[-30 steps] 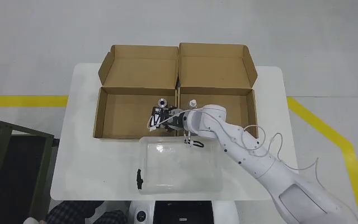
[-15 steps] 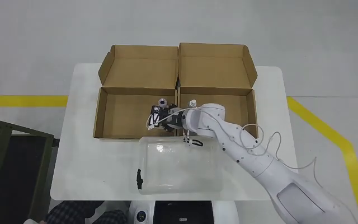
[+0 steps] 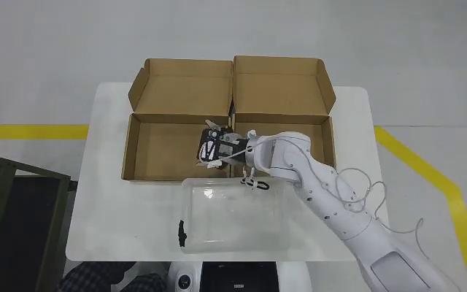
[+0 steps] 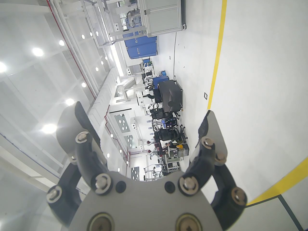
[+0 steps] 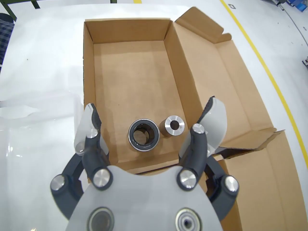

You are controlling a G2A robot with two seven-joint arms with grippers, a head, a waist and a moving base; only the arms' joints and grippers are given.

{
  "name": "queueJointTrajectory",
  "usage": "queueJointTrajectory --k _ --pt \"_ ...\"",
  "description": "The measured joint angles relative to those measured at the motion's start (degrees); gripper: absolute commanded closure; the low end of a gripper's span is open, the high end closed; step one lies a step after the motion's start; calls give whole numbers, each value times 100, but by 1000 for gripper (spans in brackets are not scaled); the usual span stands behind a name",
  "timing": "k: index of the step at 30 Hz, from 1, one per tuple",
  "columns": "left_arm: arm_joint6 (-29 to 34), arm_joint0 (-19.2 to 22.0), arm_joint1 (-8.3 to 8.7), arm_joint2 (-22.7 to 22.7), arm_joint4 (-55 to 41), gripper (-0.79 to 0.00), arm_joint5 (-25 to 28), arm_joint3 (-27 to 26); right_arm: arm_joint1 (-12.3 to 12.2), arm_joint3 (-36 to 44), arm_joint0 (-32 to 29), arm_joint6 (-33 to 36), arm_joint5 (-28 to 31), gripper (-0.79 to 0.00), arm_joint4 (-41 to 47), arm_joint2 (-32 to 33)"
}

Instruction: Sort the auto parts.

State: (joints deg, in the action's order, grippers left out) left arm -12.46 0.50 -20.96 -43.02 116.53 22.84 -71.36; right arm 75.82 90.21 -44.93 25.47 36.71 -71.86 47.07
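Cardboard box (image 5: 125,73) holds a black-rimmed bearing (image 5: 144,134) and a steel sleeve (image 5: 172,125), perhaps touching, both bore-up near its end wall. The right gripper (image 5: 151,108) hangs well above them, fingers (image 5: 214,118) wide and empty, straddling both; the left gripper (image 4: 143,110), fingers wide too, faces away.

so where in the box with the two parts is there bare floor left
The box floor is bare from the bearing ring and metal sleeve to the opposite end wall. Crowded only under the open right hand, where both sit side by side.
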Motion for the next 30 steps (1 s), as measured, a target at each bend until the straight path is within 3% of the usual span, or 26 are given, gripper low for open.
queueJointTrajectory --k 6,17,30 --pt "0 0 0 0 0 -785 0 0 -187 735 -571 -129 121 -785 73 650" --pt "0 0 0 0 0 -785 0 0 -508 1675 -1884 -487 324 -785 19 1889" --pt "0 0 0 0 0 -785 0 0 -766 2113 -3336 -1276 187 -785 -143 3361"
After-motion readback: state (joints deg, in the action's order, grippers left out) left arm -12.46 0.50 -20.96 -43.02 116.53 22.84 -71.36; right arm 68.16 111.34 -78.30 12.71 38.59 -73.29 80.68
